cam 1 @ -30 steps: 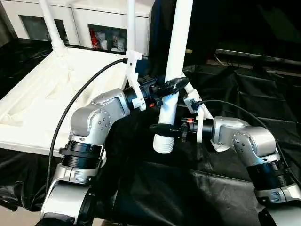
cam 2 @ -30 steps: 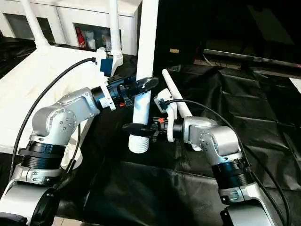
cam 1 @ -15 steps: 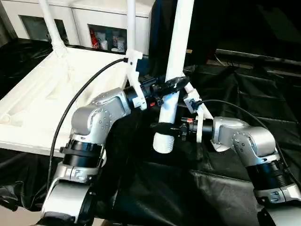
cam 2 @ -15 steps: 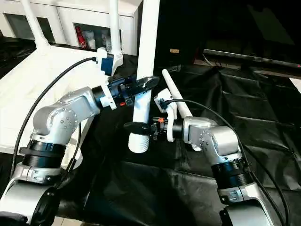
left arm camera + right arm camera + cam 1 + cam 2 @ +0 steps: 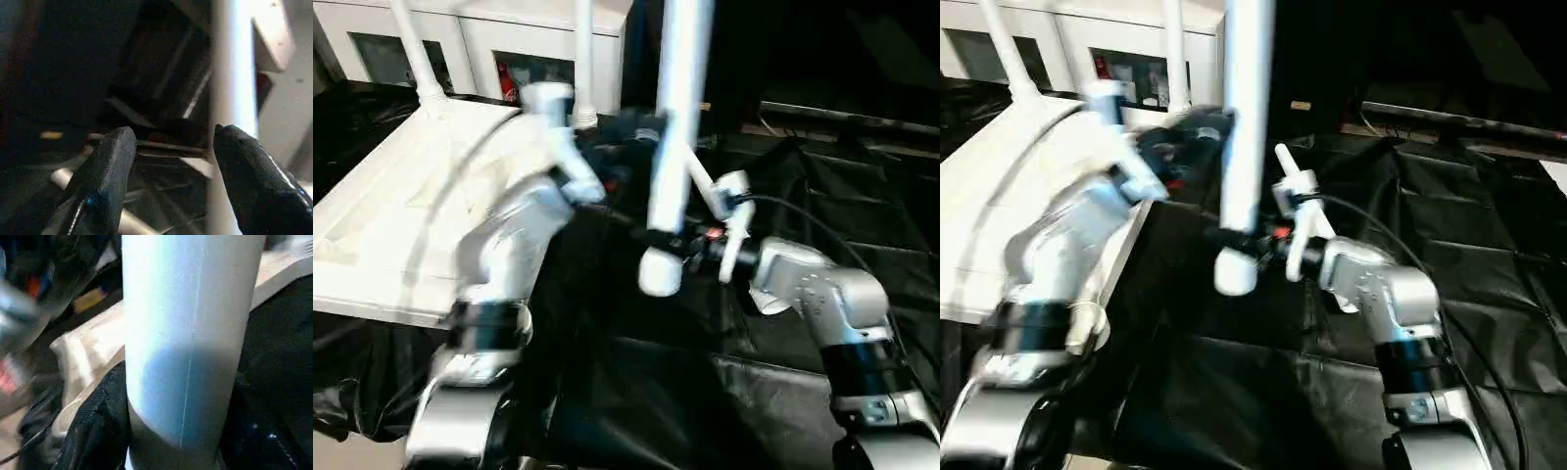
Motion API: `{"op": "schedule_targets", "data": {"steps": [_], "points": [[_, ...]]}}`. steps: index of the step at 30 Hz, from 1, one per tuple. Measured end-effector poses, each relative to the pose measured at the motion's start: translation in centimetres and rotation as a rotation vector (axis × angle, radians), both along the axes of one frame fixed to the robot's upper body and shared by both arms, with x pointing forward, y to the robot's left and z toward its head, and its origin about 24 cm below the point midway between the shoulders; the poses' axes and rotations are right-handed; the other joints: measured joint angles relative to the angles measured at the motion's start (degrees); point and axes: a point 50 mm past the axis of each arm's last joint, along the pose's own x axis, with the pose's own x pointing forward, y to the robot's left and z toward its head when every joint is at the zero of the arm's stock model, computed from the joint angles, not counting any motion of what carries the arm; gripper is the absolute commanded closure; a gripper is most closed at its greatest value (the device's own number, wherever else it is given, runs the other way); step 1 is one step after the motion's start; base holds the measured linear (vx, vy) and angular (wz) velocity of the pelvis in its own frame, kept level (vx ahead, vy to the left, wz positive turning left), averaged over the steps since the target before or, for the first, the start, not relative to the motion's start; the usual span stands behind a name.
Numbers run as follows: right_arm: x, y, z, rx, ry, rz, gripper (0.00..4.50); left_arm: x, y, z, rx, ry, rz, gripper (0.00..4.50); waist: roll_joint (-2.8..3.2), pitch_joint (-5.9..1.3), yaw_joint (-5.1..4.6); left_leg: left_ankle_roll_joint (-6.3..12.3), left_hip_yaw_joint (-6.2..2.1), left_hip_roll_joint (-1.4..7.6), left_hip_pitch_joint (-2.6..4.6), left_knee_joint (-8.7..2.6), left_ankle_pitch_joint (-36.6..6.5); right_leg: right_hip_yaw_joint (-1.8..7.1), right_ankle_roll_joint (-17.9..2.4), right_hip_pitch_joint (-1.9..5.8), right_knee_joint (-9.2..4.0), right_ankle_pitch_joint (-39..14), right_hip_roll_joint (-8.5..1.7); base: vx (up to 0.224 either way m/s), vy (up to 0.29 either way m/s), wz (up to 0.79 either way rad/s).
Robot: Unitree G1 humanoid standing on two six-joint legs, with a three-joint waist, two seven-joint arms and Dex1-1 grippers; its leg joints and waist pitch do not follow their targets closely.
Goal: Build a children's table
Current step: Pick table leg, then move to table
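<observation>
Over the black-covered work table point(image 5: 773, 392), near the middle of the scene, the right gripper point(image 5: 166, 431) is clamped around the lower end of a white tubular leg point(image 5: 671, 147) that stands almost upright, its bottom end hanging free above the cloth. To the left, the left gripper point(image 5: 171, 161) has its two black fingers point(image 5: 105, 171) spread apart with the leg just beside one of them. Farther left lies the white tabletop point(image 5: 401, 206), ribbed underside up, with two legs point(image 5: 411, 49) rising from its far corners.

Silver jointed forearms point(image 5: 813, 294) with black collars, black cables, white wrist mounts and black-fingered grippers.
</observation>
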Motion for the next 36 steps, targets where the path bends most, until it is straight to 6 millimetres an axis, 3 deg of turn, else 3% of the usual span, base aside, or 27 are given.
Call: {"op": "schedule_targets", "data": {"steps": [4, 7, 13, 16, 23, 28, 31, 33, 34, 36], "points": [[0.2, -1.0, 0.5, -0.096, -0.110, -0.180, 2.61, -0.1, 2.2, -1.6, 0.275, -0.025, 0.218, 1.54, 0.20, -0.04, -0.05, -0.04, -0.02, 0.00, 0.01, -0.01, 0.01, -0.01, 0.09, 0.02, -0.03, 0.04, 0.00, 0.000, 0.000, 0.00], [0.0, -2.0, -0.7, -0.232, -0.184, -0.354, 2.61, -0.6, 3.6, -3.8, 0.400, -0.004, 0.366, 1.54, 0.25, -0.06, -0.28, -0.06, -0.02, -0.01, 0.01, -0.01, 0.01, 0.01, 0.23, 0.05, -0.14, 0.11, 0.00, 0.000, 0.000, 0.00], [-1.5, -2.1, -4.1, -0.256, -0.108, -0.499, 2.61, -1.8, 5.6, -5.8, 0.506, -0.018, 0.557, 1.54, 0.30, -0.05, -1.36, -0.07, -0.02, -0.03, 0.00, -0.18, 0.02, 0.02, 0.36, 0.00, -0.32, 0.25, 0.00, 0.000, 0.000, 0.00], [-1.9, -2.5, -4.6, -0.253, -0.114, -0.540, 2.61, -2.4, 6.1, -7.0, 0.526, 0.011, 0.600, 1.54, 0.30, -0.04, -1.39, -0.05, 0.01, -0.04, -0.05, -0.25, 0.02, 0.07, 0.37, -0.01, -0.49, 0.37, 0.00, 0.000, 0.000, 0.00], [-2.3, -2.9, -4.5, -0.209, -0.171, -0.595, 2.61, -3.0, 5.8, -7.5, 0.508, 0.000, 0.641, 1.54, 0.53, -0.18, -0.23, 1.63, 0.08, -0.27, -0.70, 0.48, -0.14, 0.17, 0.86, 0.38, -2.00, 1.25, -0.38, 0.000, 0.029, -0.01], [-2.3, -2.3, -4.7, -0.172, -0.159, -0.611, 2.61, -3.2, 6.0, -7.5, 0.505, -0.008, 0.659, 1.54, 0.57, -0.19, -0.38, 3.71, 1.71, -1.63, -0.83, 0.44, -0.36, 0.45, 0.78, 0.30, -2.44, 1.48, -2.37, -0.015, 0.103, 0.04], [-2.3, -2.4, -4.7, -0.169, -0.165, -0.618, 2.61, -3.3, 6.1, -7.5, 0.505, -0.012, 0.669, 1.54, 1.00, -0.15, -0.03, 4.94, 1.94, -2.19, -1.04, 1.07, -0.85, 0.42, 2.89, 1.22, -4.29, 2.31, -3.22, -0.035, 0.135, 0.04], [-2.3, -2.3, -4.7, -0.166, -0.166, -0.619, 2.61, -3.3, 6.1, -7.5, 0.508, -0.016, 0.671, 1.54, 1.36, -0.20, -0.64, 5.85, 2.06, -2.63, -0.95, 1.03, -0.93, 0.18, 3.06, 1.56, -5.43, 2.20, -3.28, -0.044, 0.167, -0.01], [-2.3, -2.1, -4.7, -0.157, -0.166, -0.616, 2.61, -3.3, 6.4, -7.4, 0.511, -0.016, 0.681, 1.54, 1.47, -0.18, -1.57, 6.63, 2.24, -3.19, -0.92, 0.56, -0.57, -0.21, 1.75, 1.33, -4.40, 0.56, -3.23, -0.047, 0.175, 0.02], [-2.4, -1.7, -4.8, -0.146, -0.160, -0.609, 2.61, -3.3, 6.7, -7.4, 0.514, -0.017, 0.693, 1.54, 1.44, -0.20, -2.97, 7.55, 3.14, -3.84, -0.81, -0.67, 0.30, -3.97, 0.36, -0.59, 2.64, -1.92, -2.60, -0.065, 0.134, 0.10]]}}
